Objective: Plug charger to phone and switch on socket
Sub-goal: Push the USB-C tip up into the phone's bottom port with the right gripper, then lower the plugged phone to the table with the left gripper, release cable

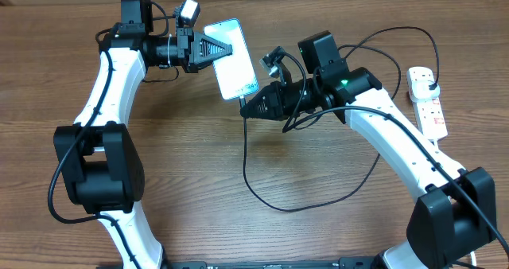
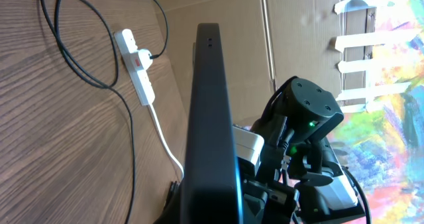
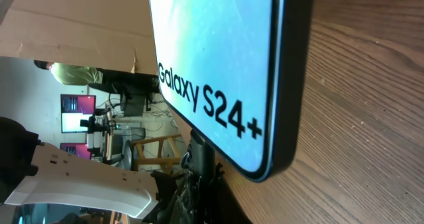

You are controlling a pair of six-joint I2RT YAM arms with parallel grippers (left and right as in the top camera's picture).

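The phone has a blue-teal screen and is held off the table, tilted. My left gripper is shut on its upper left edge. In the left wrist view the phone shows edge-on as a dark slab. My right gripper is shut on the connector end of the black charger cable, right at the phone's bottom end. The right wrist view shows the screen reading "Galaxy S24+"; the connector is hidden there. The white socket strip lies at the far right with the white plug head in it.
The black cable loops across the table's middle and behind the right arm. The socket strip and its thick white cord show in the left wrist view. A cardboard wall stands behind the table.
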